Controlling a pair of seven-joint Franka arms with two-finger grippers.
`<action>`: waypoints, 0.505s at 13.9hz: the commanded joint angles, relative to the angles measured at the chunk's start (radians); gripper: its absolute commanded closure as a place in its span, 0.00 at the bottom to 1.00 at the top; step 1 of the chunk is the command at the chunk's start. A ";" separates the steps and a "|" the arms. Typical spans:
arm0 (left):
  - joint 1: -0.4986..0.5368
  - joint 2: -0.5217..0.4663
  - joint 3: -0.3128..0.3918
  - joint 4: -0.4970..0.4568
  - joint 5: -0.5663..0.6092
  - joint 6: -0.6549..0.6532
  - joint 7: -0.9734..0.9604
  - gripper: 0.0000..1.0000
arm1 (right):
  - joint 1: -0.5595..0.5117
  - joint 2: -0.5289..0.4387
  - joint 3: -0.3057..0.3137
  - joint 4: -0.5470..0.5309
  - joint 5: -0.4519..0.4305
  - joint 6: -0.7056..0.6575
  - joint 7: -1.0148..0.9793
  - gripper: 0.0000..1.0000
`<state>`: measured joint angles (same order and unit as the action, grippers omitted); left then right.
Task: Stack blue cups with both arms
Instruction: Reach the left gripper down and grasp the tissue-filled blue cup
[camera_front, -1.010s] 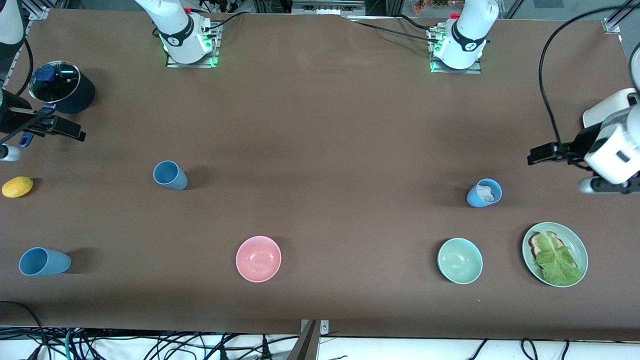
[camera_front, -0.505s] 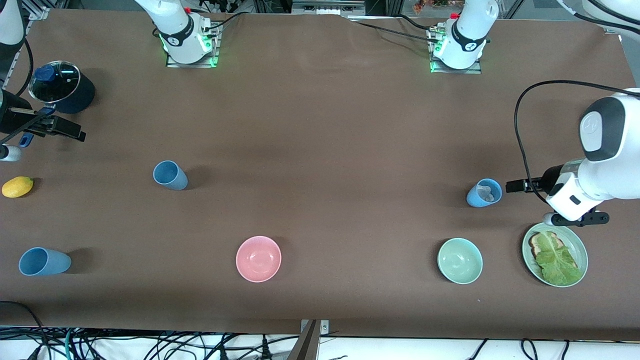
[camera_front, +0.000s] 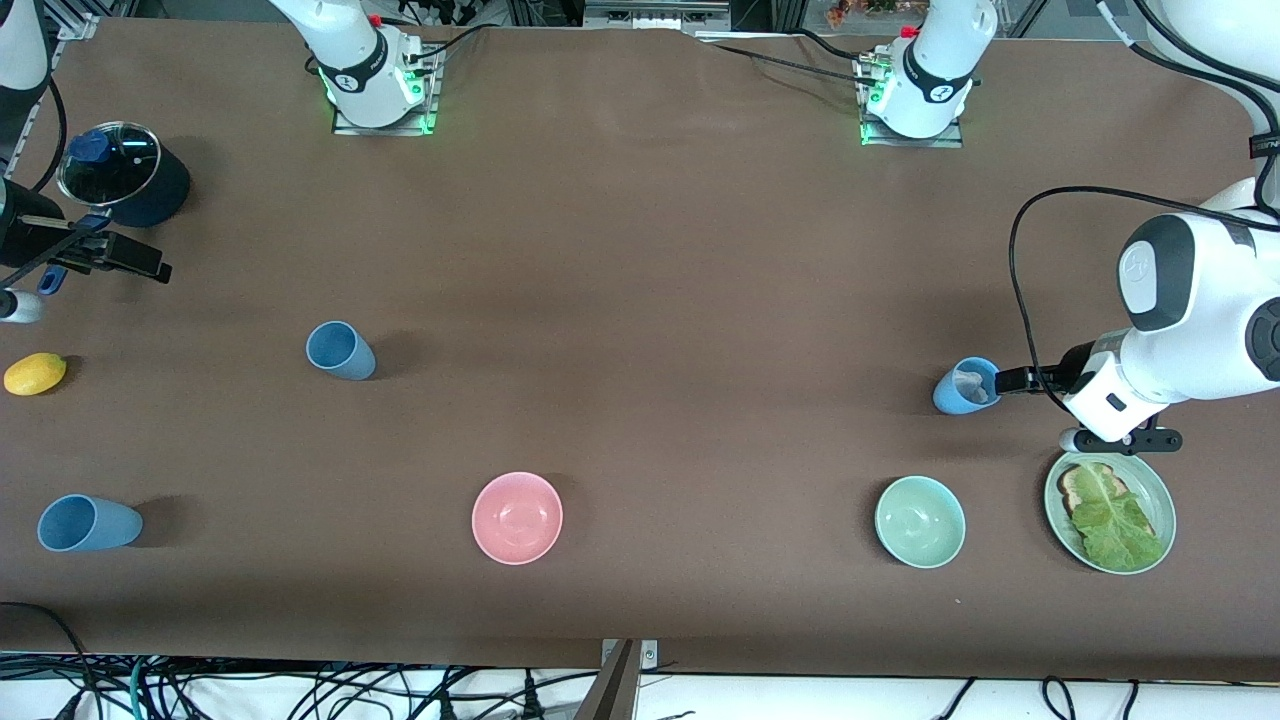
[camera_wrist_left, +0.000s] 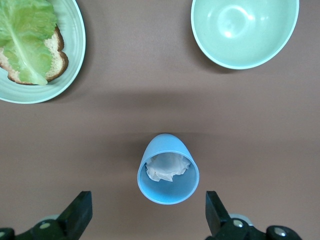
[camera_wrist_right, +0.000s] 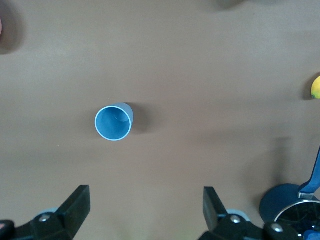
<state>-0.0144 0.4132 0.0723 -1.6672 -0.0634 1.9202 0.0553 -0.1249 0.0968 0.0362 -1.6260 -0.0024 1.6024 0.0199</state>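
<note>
Lighting is bright and even from overhead, so the matte brown table (camera_front: 640, 250) shows no glare and only soft shadows beside each thing. The glossy pale green bowl (camera_wrist_left: 245, 30) catches small white highlights. Both wrist views are sharp; the front view bends slightly at its edges.

A: The brown table cover (camera_front: 640, 250) looks like matt cloth, smooth, without shine. The three small light-blue plastic cups (camera_front: 340, 350) (camera_front: 88, 523) (camera_front: 967, 386) are matt also.

B: One cup (camera_wrist_left: 168, 175) holds something white and crumpled (camera_wrist_left: 167, 167), maybe paper or thin film; one cannot tell which. The pale green bowl (camera_wrist_left: 245, 31) is glossy and reflects light.

A: The pink bowl (camera_front: 517, 517) has a softer shine. The dark navy pot (camera_front: 125, 175) has a clear glass lid. The arms' white shells (camera_front: 1190, 330) look like smooth glossy plastic.
</note>
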 joint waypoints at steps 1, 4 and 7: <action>0.024 -0.048 -0.002 -0.083 0.004 0.066 0.078 0.00 | -0.006 0.001 -0.001 0.009 0.015 -0.012 -0.018 0.00; 0.028 -0.050 0.001 -0.138 -0.019 0.133 0.099 0.00 | -0.006 0.001 -0.001 0.009 0.016 -0.013 -0.018 0.00; 0.028 -0.048 0.001 -0.192 -0.027 0.221 0.109 0.00 | -0.006 0.001 -0.001 0.008 0.015 -0.013 -0.018 0.00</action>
<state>0.0104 0.4052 0.0752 -1.7900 -0.0676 2.0877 0.1274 -0.1249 0.0969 0.0362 -1.6260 -0.0024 1.6020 0.0199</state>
